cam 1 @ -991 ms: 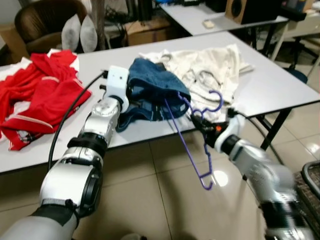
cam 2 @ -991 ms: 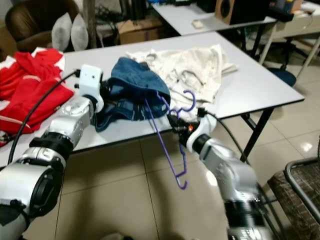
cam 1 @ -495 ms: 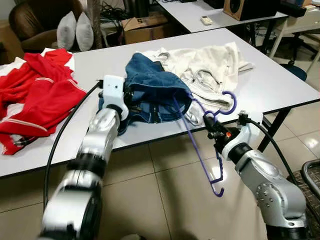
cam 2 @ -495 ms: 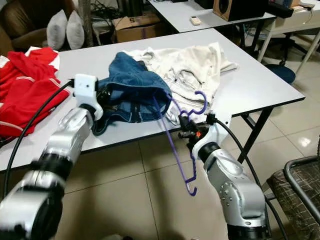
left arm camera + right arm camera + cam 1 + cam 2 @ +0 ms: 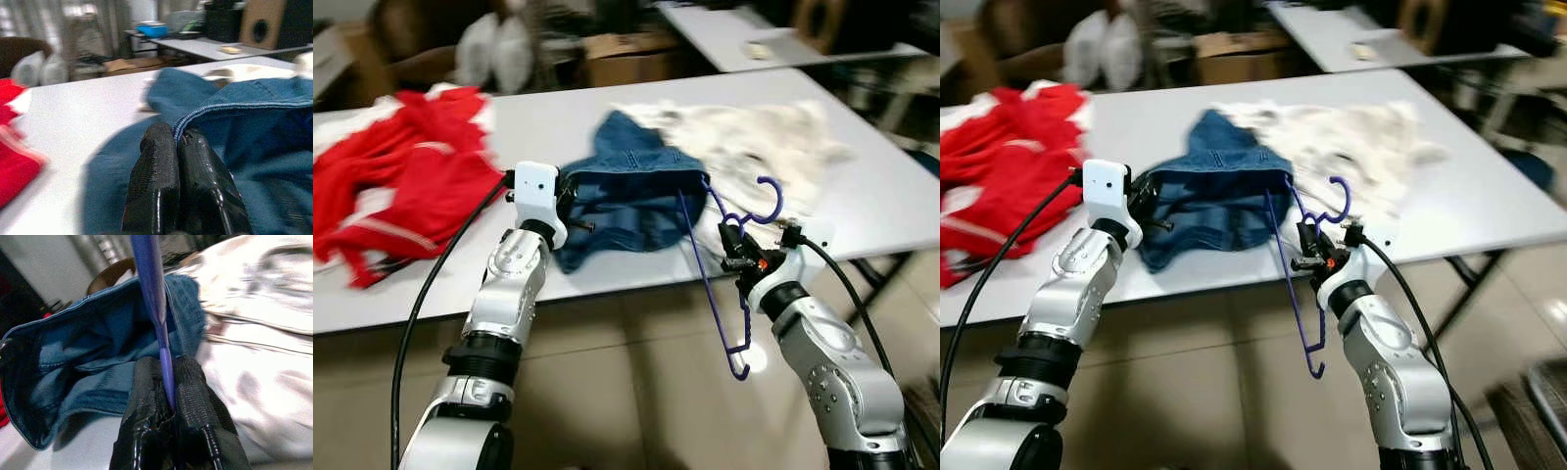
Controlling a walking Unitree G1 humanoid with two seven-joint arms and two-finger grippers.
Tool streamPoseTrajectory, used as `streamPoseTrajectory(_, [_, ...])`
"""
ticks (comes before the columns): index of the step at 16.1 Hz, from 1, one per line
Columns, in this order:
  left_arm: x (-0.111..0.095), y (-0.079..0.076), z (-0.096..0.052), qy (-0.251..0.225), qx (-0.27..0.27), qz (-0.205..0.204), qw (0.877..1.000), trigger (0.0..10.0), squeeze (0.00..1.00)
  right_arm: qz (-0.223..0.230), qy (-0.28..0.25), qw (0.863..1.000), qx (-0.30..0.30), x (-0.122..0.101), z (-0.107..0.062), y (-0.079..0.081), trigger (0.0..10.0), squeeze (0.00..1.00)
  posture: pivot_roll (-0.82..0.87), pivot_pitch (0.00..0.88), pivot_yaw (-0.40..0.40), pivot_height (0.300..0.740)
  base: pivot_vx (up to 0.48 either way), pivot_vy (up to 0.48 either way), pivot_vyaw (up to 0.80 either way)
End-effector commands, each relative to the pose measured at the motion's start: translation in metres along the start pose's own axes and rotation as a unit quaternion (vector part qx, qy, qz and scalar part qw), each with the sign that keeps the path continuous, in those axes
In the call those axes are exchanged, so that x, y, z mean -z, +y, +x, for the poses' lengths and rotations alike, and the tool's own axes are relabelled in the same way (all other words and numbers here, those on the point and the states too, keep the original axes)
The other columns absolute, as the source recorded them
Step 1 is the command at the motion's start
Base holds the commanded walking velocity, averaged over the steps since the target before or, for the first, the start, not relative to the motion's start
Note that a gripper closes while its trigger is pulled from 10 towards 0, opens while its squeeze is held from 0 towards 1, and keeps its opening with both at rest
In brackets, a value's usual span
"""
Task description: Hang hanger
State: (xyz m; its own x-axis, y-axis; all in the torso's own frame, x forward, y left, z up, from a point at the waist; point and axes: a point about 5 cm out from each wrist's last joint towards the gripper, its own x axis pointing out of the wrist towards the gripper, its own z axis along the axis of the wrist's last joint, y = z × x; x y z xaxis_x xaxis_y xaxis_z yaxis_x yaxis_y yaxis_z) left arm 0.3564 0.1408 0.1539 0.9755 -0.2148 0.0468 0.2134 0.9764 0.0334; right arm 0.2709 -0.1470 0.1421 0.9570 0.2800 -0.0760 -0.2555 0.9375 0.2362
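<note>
Both grippers clamped at the counter's front edge.
The left gripper (image 5: 178, 147) pinched the blue denim garment (image 5: 626, 196)'s hem; the right gripper (image 5: 166, 387) gripped the purple hanger (image 5: 720, 284), which hung past the counter (image 5: 881, 186) edge over bare floor (image 5: 636, 392), beside the white garment (image 5: 773, 147).

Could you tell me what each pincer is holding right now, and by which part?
The left pincer pinches the denim garment by its stitched hem. The right pincer clamps the purple hanger on its thin bar, below the hook.
</note>
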Motion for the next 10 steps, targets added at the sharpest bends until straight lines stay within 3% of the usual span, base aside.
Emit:
streamPoseTrajectory(1, [-0.001,0.009,-0.003,0.001,-0.017,0.0,1.0,10.0,0.0,-0.009,0.003,1.0,-0.007,0.001,0.0,0.002,10.0,0.0,-0.16,0.0,0.079,0.74,0.371,0.0,0.79])
streamPoseTrajectory(4, [0.002,0.011,-0.006,0.009,-0.018,-0.002,1.0,10.0,0.0,-0.021,0.018,0.999,-0.019,0.006,-0.001,0.002,10.0,0.0,-0.17,0.0,0.074,0.74,0.371,0.0,0.71])
streamPoseTrajectory(6, [0.008,0.0,-0.01,0.025,0.022,-0.012,0.999,10.0,0.0,-0.001,0.048,0.999,-0.01,0.015,-0.009,-0.001,10.0,0.0,-0.16,0.0,0.049,0.74,0.186,0.0,0.0])
streamPoseTrajectory(8, [0.001,-0.014,-0.008,0.016,0.066,-0.011,0.998,10.0,0.0,-0.011,0.059,0.998,-0.031,0.016,-0.014,0.0,10.0,0.0,-0.16,0.0,0.046,0.74,0.0,0.0,0.0])
streamPoseTrajectory(9, [0.001,-0.018,-0.006,0.016,0.073,-0.009,0.997,8.6,0.0,-0.011,0.061,0.997,-0.036,0.016,-0.016,0.0,10.0,0.0,-0.18,0.0,0.057,0.74,0.0,0.0,0.0])
streamPoseTrajectory(10, [0.004,-0.023,-0.002,0.027,0.085,-0.016,0.996,0.6,0.0,-0.012,0.062,0.997,-0.04,0.016,-0.018,-0.002,10.0,0.0,-0.21,0.0,0.073,0.74,0.0,0.0,0.0])
